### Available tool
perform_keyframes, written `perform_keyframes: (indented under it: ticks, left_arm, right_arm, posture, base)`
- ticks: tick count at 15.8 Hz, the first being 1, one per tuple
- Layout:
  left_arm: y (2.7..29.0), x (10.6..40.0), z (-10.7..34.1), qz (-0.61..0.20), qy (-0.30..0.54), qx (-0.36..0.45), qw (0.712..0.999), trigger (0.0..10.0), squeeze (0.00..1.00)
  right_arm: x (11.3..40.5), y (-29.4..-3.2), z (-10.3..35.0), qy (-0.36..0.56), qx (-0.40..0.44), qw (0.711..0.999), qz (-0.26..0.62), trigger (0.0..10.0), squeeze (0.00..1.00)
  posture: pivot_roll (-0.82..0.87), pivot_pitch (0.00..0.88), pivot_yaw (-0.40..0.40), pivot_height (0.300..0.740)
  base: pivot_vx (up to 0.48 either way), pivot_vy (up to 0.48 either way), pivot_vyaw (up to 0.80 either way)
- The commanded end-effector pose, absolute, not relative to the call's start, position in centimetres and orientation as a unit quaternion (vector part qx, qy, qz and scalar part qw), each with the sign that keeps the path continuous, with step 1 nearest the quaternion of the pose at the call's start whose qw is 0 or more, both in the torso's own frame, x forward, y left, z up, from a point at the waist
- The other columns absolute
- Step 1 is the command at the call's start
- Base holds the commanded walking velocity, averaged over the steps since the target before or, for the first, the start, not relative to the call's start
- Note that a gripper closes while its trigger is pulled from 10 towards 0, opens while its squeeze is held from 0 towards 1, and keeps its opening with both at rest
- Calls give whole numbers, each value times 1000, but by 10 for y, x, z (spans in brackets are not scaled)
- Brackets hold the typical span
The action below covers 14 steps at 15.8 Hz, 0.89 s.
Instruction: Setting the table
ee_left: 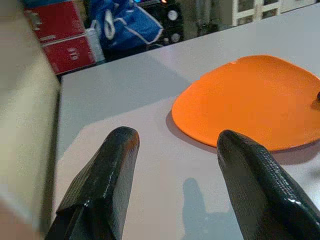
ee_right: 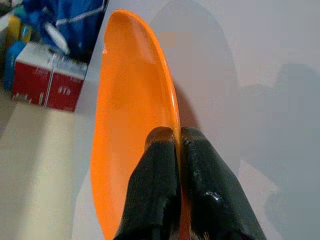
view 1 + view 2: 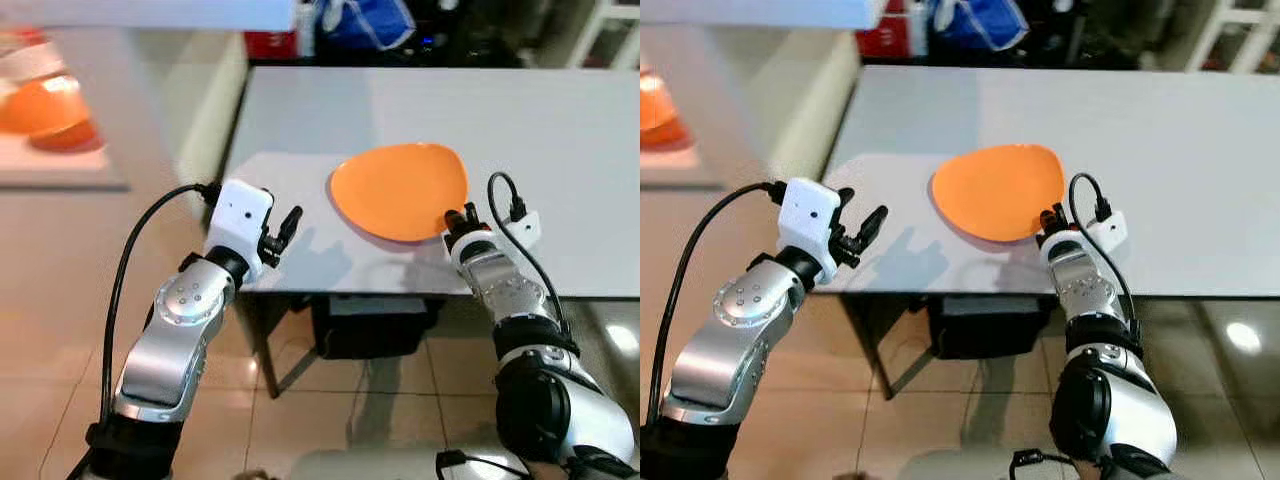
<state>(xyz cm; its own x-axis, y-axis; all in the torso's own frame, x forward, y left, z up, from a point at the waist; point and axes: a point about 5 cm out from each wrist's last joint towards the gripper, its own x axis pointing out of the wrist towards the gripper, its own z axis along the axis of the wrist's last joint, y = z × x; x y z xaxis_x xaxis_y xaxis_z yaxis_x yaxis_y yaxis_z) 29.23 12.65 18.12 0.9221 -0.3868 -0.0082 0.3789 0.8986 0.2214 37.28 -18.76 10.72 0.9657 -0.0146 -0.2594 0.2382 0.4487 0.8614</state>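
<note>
- The plate [image 3: 400, 190] is a smooth, matte orange, rounded but slightly uneven in outline, with a thin raised rim. It sits over the near part of the grey table [image 3: 560, 130], close to the front edge, throwing a shadow beneath its near side.
- The right gripper [image 2: 177, 137] has its two black fingers pinched tight on the plate's near rim, one finger on each face of the thin edge; the fingers [image 2: 202, 170] look rubbery and faintly glossy.
- The left gripper [image 1: 175, 150] hangs over the table's near left corner, well apart from the plate, its two textured black fingers spread wide with nothing between them.
- The tabletop is plain, flat and pale grey, with a dark box [image 3: 375, 325] tucked underneath, partly hidden by the edge.
- Beyond the far edge are a blue bag [image 1: 127, 25] and red boxes [image 1: 62, 42], cut off and soft in focus.
- At the left, something orange [image 3: 45, 115] on a pale surface is too blurred to make out.
- The floor [image 3: 60, 300] is glossy beige tile.
</note>
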Motion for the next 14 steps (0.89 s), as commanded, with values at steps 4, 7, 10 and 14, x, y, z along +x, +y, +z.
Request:
perform_keyframes:
  ticks: [4,7,10,14]
  left_arm:
    - [127,292,181,-196,-19,116,973,10000,0]
    - [127,292,181,-197,-18,118,973,10000,0]
    - [127,293,181,-197,-16,118,973,10000,0]
    - [126,292,179,-210,-10,122,970,10000,0]
  right_arm:
    - [372,-189,106,111,513,848,-73,10000,0]
    - [373,-188,106,112,514,847,-74,10000,0]
    - [373,-188,106,113,516,846,-75,10000,0]
    - [375,-182,104,131,515,844,-76,10000,0]
  posture:
    - [1,0,10,740]
    - [5,0,10,740]
    - [4,0,12,740]
    - [8,0,14,740]
  base:
    - [0,0,0]
    - [0,0,0]
    - [0,0,0]
    - [0,0,0]
